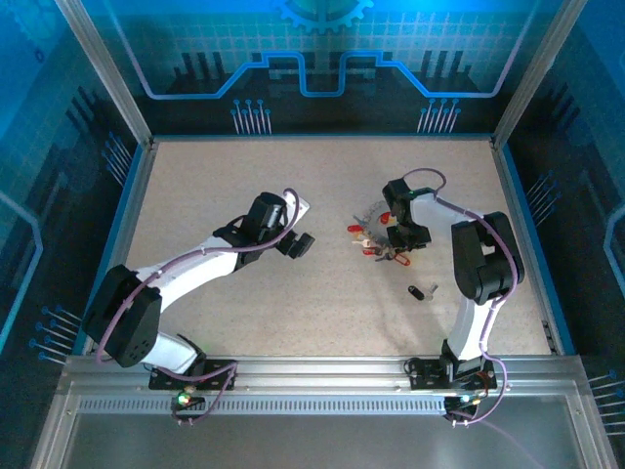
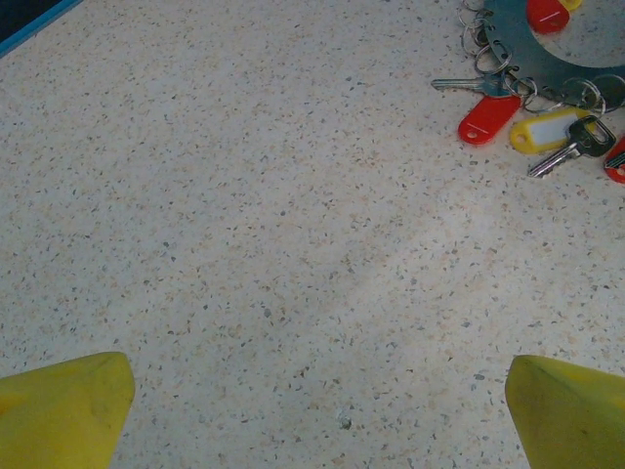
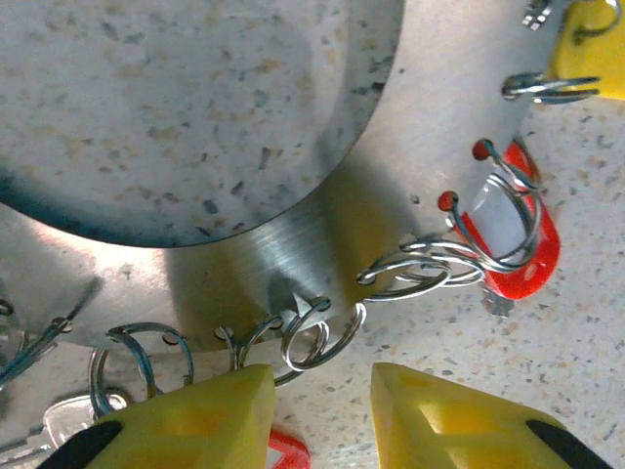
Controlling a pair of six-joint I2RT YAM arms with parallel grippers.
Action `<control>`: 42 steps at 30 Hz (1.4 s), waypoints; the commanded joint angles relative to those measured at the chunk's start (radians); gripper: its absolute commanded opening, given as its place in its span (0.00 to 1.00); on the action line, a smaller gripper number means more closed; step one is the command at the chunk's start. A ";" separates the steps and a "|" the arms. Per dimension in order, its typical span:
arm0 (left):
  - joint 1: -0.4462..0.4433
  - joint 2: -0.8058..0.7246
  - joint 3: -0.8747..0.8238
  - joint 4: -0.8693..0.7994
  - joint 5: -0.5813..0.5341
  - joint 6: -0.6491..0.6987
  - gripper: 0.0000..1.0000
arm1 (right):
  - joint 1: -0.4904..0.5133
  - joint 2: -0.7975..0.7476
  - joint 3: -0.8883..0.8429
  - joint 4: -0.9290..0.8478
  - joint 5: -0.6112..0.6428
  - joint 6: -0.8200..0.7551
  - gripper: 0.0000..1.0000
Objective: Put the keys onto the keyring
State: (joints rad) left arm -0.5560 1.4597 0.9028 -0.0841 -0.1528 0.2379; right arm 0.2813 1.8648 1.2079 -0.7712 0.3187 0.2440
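Note:
The keyring (image 3: 322,225) is a broad flat steel band lying on the table, with small split rings (image 3: 317,337) hooked through holes along its edge. Keys (image 2: 571,149) and red (image 2: 488,117) and yellow (image 2: 547,130) tags hang from its rim (image 2: 518,39). My right gripper (image 3: 322,410) hovers over the band's near edge, its yellow fingers (image 3: 195,420) apart with bare table between them and one split ring just ahead of the left finger. My left gripper (image 2: 317,391) stands wide open over bare table, left of the keyring (image 1: 376,220).
A small dark object (image 1: 422,291) lies loose on the speckled table (image 1: 293,176), in front of the right gripper (image 1: 398,237). Blue walls with metal posts (image 1: 103,68) ring the table. The left gripper (image 1: 296,244) is near the middle.

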 commanded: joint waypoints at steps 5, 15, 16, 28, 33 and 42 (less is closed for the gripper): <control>-0.015 0.003 0.037 -0.019 0.000 0.013 0.99 | 0.051 0.012 0.010 -0.036 -0.043 -0.037 0.32; -0.021 0.006 0.027 -0.007 -0.015 0.020 0.99 | 0.061 -0.008 0.001 -0.027 -0.101 -0.040 0.25; -0.022 0.009 0.023 -0.003 -0.013 0.021 0.99 | 0.063 -0.012 -0.002 -0.024 -0.108 -0.040 0.25; -0.031 0.019 0.037 -0.019 -0.006 0.027 0.99 | 0.103 0.012 0.005 -0.027 -0.001 -0.032 0.23; -0.035 0.027 0.036 -0.016 -0.003 0.032 0.99 | 0.124 0.038 0.008 -0.029 0.093 -0.023 0.24; -0.051 0.027 0.042 -0.025 -0.009 0.046 0.99 | 0.159 0.062 0.020 -0.017 0.224 -0.009 0.21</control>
State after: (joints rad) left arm -0.5934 1.4746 0.9089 -0.0937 -0.1532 0.2607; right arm 0.4282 1.9041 1.2160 -0.7811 0.4767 0.2169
